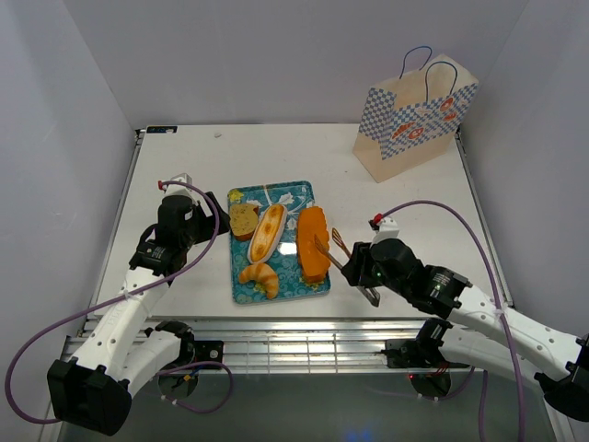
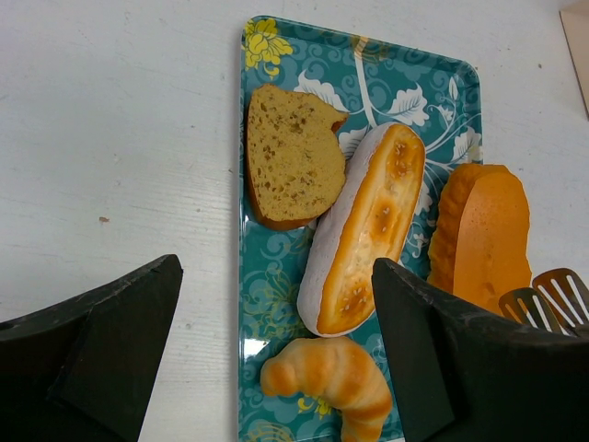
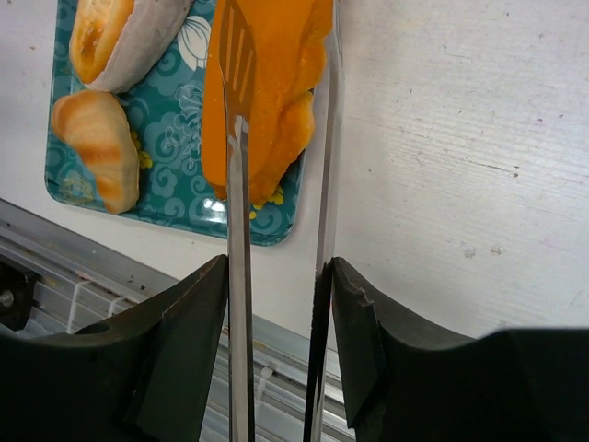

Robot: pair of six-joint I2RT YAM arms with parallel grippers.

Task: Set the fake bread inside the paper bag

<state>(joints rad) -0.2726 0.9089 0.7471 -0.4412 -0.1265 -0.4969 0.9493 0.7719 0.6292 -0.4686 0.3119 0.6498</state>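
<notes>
A white table (image 1: 184,166) is seen from above, with two robot arms reaching in from its near edge. A rectangular teal tray (image 1: 294,195) with a white and yellow flower pattern lies close to the near edge, about midway between the left and right edges.

Four pieces of toy bread rest on the tray:
- A brown slice of toast (image 1: 243,221) sits at the tray's far left corner.
- A long oval bun (image 1: 266,232) with a golden top and pale sides lies along the middle, touching the toast.
- A thick orange loaf (image 1: 313,244) lies along the right side.
- A small golden croissant (image 1: 260,274) sits at the near left corner.

The right claw (image 3: 276,272) is clamped on a pair of slotted metal tongs (image 3: 237,175), one finger pressed against each handle. The tongs point toward the tray. One slotted tip lies over the orange loaf and the other arm runs along the loaf's right edge. Whether the tips touch the loaf cannot be told.

The left claw (image 2: 276,276) hovers at the left side of the tray, its fingers spread wide with nothing between them.

A cream paper bag (image 1: 414,124) with blue and white checks, red-orange round logos and thin blue cord handles stands at the far right corner of the table, well apart from the tray
</notes>
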